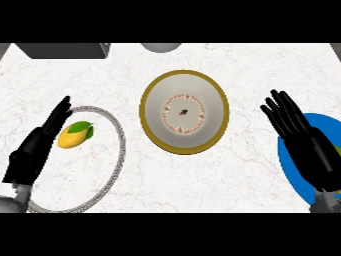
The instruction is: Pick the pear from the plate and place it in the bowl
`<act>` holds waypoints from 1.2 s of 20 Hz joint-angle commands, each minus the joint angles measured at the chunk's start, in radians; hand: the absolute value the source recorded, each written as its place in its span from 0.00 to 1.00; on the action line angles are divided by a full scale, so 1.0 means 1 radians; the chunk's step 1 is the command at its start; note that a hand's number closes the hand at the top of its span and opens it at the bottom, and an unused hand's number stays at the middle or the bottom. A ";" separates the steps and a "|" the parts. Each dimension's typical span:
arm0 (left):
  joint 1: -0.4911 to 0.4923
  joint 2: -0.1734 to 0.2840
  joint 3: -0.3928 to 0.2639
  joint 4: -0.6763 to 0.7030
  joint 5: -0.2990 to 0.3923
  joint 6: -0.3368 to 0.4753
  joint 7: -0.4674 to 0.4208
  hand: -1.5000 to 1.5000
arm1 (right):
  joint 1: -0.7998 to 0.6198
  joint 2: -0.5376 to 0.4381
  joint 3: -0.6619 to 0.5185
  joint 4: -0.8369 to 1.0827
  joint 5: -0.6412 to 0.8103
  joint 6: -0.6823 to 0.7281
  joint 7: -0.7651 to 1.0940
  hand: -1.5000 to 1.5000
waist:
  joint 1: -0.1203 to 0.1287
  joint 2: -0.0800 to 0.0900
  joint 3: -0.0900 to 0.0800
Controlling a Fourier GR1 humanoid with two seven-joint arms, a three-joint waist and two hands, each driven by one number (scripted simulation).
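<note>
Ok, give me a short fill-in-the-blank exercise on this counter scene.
1. The yellow fruit lies on the white plate beside the ____ robot hand.
2. The right robot hand partly hides a plate coloured ____.
3. The gold-rimmed bowl sits ____ the two hands.
4. Both hands have their fingers ____.

Missing words: left; blue; between; straight

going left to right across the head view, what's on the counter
left hand → yellow fruit with a green leaf on a white plate → gold-rimmed bowl → right hand over a blue plate
</note>
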 commanded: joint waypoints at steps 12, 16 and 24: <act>-0.152 -0.057 0.304 0.086 0.194 0.028 -0.075 0.50 | 0.067 -0.276 -0.292 0.022 -0.144 0.427 -0.137 0.00 | -0.016 -0.013 0.002; -0.092 -0.085 0.303 0.085 0.177 0.015 -0.135 0.50 | 0.191 -0.388 -0.408 -0.039 -0.175 0.579 -0.180 0.00 | -0.020 -0.017 0.000; -0.155 -0.076 0.302 0.082 0.174 0.004 -0.076 0.50 | 0.031 -0.656 -0.550 0.237 0.025 0.715 -0.191 0.00 | 0.009 -0.010 0.002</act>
